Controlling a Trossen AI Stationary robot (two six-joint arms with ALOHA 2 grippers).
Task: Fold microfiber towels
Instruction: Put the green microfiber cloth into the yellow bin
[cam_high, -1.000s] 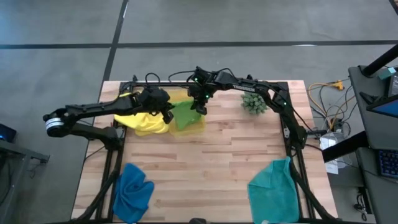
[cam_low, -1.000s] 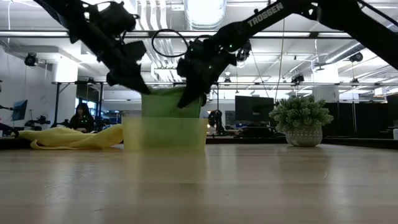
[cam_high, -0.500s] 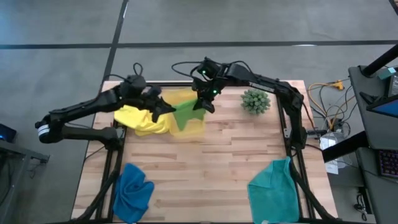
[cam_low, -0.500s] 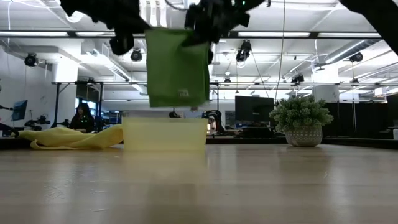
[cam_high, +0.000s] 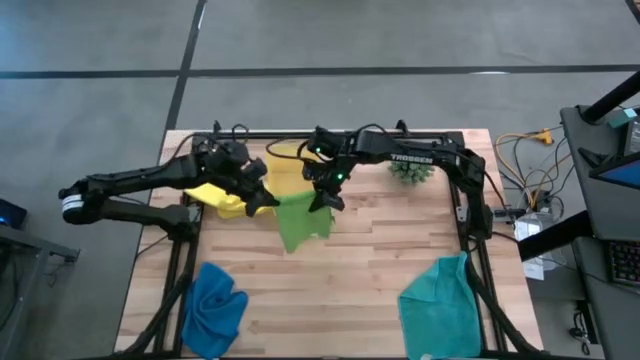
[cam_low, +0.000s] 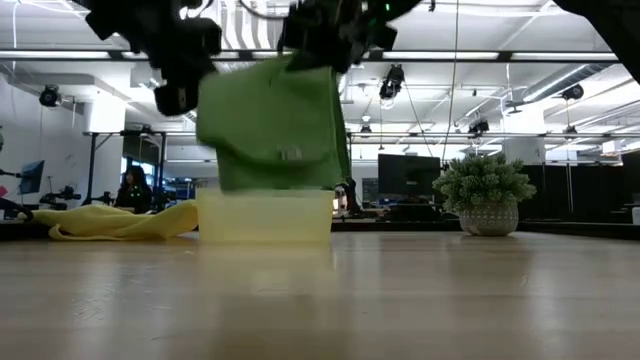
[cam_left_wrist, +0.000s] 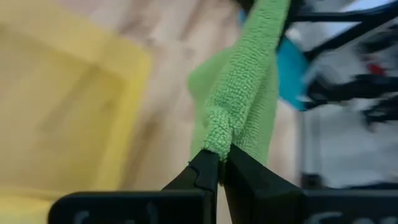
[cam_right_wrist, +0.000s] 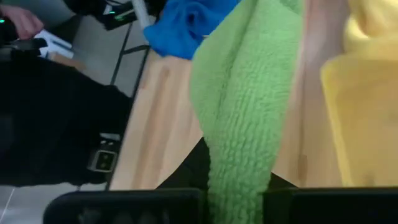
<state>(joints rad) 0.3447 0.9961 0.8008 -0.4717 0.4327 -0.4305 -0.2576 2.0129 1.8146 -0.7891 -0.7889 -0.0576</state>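
A lime green towel (cam_high: 298, 222) hangs in the air between my two grippers, in front of the translucent yellow bin (cam_low: 264, 215). My left gripper (cam_high: 270, 205) is shut on its upper left corner and my right gripper (cam_high: 322, 203) is shut on its upper right corner. In the low view the green towel (cam_low: 275, 125) hangs spread out, its lower edge about level with the bin's rim. A yellow towel (cam_high: 222, 195) lies crumpled on the table left of the bin. A blue towel (cam_high: 215, 305) lies at the near left and a teal towel (cam_high: 437, 305) at the near right. My left gripper pinches a bunched upper corner of the green towel (cam_left_wrist: 217, 134) between its two fingertips, slanting down from the table's left. The cloth runs away from the fingers and hangs clear of table and bin. My right gripper pinches the opposite upper corner (cam_right_wrist: 239, 180), bunched into a thick fold between its fingers, slanting down from the far right. The towel hangs below it, lifted clear.
A small spiky green plant (cam_high: 408, 168) stands at the far right of the table. The bin (cam_high: 288, 163) sits at the far middle, behind the hanging towel. Bare wood (cam_high: 360, 270) lies between the blue and teal towels.
Both grippers have risen and come toward the table's near edge, each shut on the green towel. The towel has been drawn up out of the bin and now hangs spread between them, clear of the bin.
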